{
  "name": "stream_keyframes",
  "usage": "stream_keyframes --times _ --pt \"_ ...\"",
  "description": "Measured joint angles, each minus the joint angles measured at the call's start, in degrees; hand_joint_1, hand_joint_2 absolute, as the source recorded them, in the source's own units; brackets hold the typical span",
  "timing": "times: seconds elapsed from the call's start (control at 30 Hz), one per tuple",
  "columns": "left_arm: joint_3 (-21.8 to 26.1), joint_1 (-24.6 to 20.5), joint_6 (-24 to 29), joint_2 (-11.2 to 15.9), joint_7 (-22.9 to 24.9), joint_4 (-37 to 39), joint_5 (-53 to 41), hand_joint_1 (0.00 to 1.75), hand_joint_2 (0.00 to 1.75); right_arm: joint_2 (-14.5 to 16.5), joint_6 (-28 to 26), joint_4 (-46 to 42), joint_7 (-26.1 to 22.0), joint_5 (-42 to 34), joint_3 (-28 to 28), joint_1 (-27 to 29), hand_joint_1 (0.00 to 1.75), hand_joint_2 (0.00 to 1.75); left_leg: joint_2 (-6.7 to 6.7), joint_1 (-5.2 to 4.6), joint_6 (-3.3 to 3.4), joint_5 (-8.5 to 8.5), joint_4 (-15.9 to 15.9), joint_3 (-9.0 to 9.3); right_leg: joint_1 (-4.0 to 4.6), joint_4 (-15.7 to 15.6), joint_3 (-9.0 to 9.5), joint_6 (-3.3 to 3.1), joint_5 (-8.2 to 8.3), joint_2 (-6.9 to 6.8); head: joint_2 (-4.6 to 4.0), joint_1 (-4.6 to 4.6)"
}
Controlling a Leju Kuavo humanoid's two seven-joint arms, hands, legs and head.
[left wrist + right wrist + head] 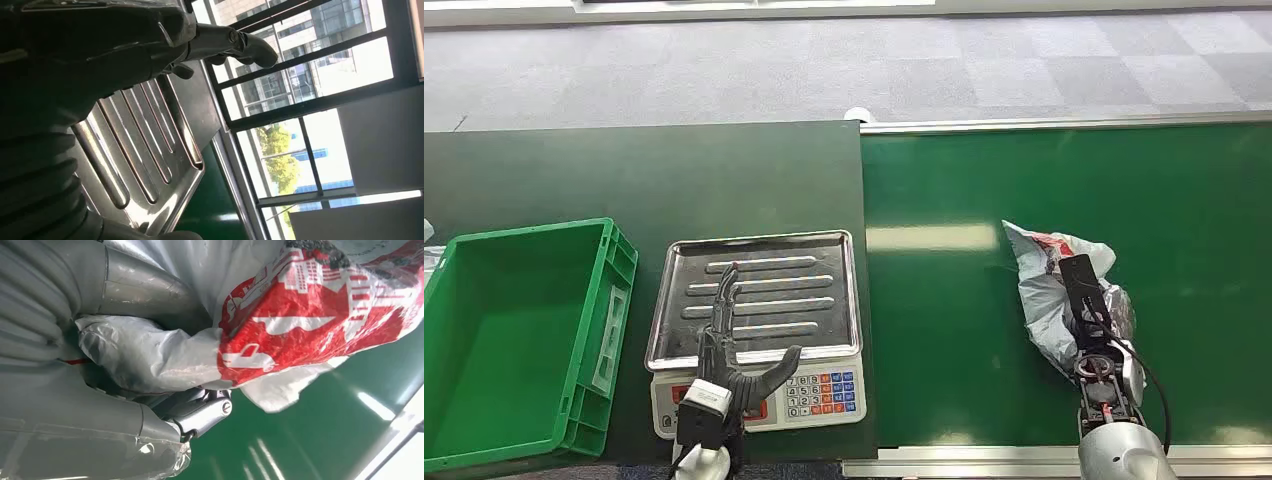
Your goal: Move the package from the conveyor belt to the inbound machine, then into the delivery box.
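Beyond the dark green table (pixel 624 170) you see grey carpet tiles (pixel 824 70) running across the far floor, with a white strip of wall base (pixel 754 8) at the very back. A small white round object (pixel 856 114) sits at the table's far edge. In the left wrist view you look out through dark-framed windows (pixel 300 100) at a glass-fronted building (pixel 320 30), green trees (pixel 280 160) and a pale wall panel (pixel 385 145).
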Motion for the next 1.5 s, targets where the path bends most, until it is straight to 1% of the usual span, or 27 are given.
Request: stream_keyframes --times 0.07,0.17,0.2,0.37,0.43,0.53,0.6,0.7,0.83,0.93,0.97,1.03,1.2,1.33,1.5 --pt "0.2 0.3 -0.1 0.0 0.0 -0.4 -0.1 0.0 1.75 0.5 -0.2 -0.5 -1.4 -0.6 -0.1 -0.2 1.75 1.75 -0.07 0.0 0.0 0.01 0.0 -0.05 0.0 0.0 -0.01 0.01 -0.01 -0.09 0.0 0.01" --pt "0.8 0.9 -0.2 0.1 0.0 -1.6 -0.6 0.0 1.75 2.1 -1.2 -2.5 -6.3 -2.6 -0.4 -0.4 1.75 1.75 -0.14 0.0 0.0 0.03 0.0 -0.16 0.0 0.0 -0.07 0.01 -0.02 -0.19 0.0 0.01" --pt "0.9 1.0 -0.3 0.1 0.0 -1.9 -0.6 0.0 1.75 2.4 -1.5 -3.1 -7.2 -3.0 -0.5 -0.5 1.75 1.75 -0.14 -0.01 0.0 0.03 0.0 -0.18 0.0 0.0 -0.08 0.01 -0.01 -0.18 0.0 0.01" --pt "1.5 1.3 -0.4 0.1 0.0 -2.7 -0.7 0.0 1.75 3.5 -1.8 -4.9 -8.4 -3.7 -0.8 -0.6 1.75 1.75 -0.14 -0.03 0.01 0.02 0.0 -0.21 -0.02 0.0 -0.09 0.02 -0.01 -0.18 0.0 0.02" --pt "1.7 1.4 -0.5 0.2 0.0 -3.1 -0.7 0.0 1.75 4.3 -1.8 -6.0 -10.8 -5.1 -1.0 -0.3 1.75 1.75 -0.15 -0.03 0.01 0.02 0.0 -0.22 -0.02 0.0 -0.1 0.02 -0.01 -0.18 0.0 0.02" --pt "2.0 1.5 -0.9 0.3 0.0 -3.9 -0.4 0.0 1.75 6.5 0.3 -10.1 -15.6 -8.6 -0.4 0.3 1.75 1.75 -0.11 -0.01 0.01 0.02 0.0 -0.22 0.0 0.0 -0.12 0.01 0.0 -0.14 0.0 0.01" --pt "2.2 1.3 -1.5 0.4 0.0 -4.3 0.0 0.0 1.75 8.6 3.1 -14.1 -16.0 -10.5 1.2 0.9 1.75 1.75 -0.04 0.02 0.0 0.03 0.0 -0.21 0.03 0.0 -0.16 0.01 0.0 -0.07 0.0 0.01" --pt "2.5 -0.1 -3.2 0.5 0.0 -4.4 0.7 0.0 1.75 12.0 7.9 -19.3 -12.7 -11.2 5.9 1.2 1.75 1.75 0.04 0.1 -0.03 0.04 0.0 -0.21 0.11 0.0 -0.21 0.0 0.0 0.03 0.0 0.01" --pt "2.6 -3.3 -3.5 0.4 0.0 -4.1 1.0 0.0 1.75 16.6 14.1 -22.4 -7.7 -9.5 14.9 1.2 1.75 1.75 0.07 0.18 -0.08 0.08 0.0 -0.21 0.18 0.0 -0.21 -0.02 0.01 0.08 0.0 0.02" --pt "2.7 -4.9 -2.6 0.4 0.0 -4.2 1.2 0.0 1.75 19.8 16.1 -22.5 -6.2 -8.6 21.8 1.0 1.75 1.75 0.05 0.19 -0.1 0.09 0.0 -0.24 0.19 0.1 -0.21 -0.02 0.01 0.06 0.0 0.02" --pt "2.8 -5.1 -2.3 0.4 0.0 -4.3 1.2 0.0 1.75 20.5 16.4 -22.4 -6.1 -8.6 23.3 1.0 1.75 1.75 0.04 0.19 -0.1 0.1 0.0 -0.25 0.19 0.1 -0.22 -0.02 0.0 0.04 0.0 0.03" --pt "3.0 -5.2 -2.0 0.4 0.0 -4.4 1.2 0.0 1.75 21.0 16.7 -22.2 -6.1 -8.7 24.7 0.9 1.75 1.75 0.03 0.19 -0.11 0.1 0.0 -0.26 0.19 0.1 -0.22 -0.03 0.0 0.03 0.0 0.02" --pt "3.0 -5.2 -1.9 0.4 0.0 -4.5 1.2 0.0 1.75 21.2 16.7 -22.2 -6.1 -8.8 25.2 0.9 1.75 1.75 0.03 0.19 -0.11 0.1 0.0 -0.27 0.19 0.1 -0.22 -0.03 0.0 0.03 0.0 0.02" --pt "10.4 -3.4 -0.6 1.3 0.0 -10.8 1.2 0.0 1.75 22.7 16.6 -16.7 -6.8 -22.2 50.3 -1.0 1.75 1.75 -0.01 0.18 -0.11 0.09 0.0 -0.34 0.18 0.1 -0.26 -0.03 -0.01 -0.03 0.0 0.04" --pt "11.9 -2.2 -0.4 1.4 0.0 -12.6 0.9 0.0 1.75 22.7 17.1 -14.9 -7.0 -22.9 53.3 -1.8 1.75 1.75 -0.03 0.18 -0.11 0.09 0.0 -0.33 0.18 0.1 -0.25 -0.03 -0.01 -0.03 0.0 0.04"
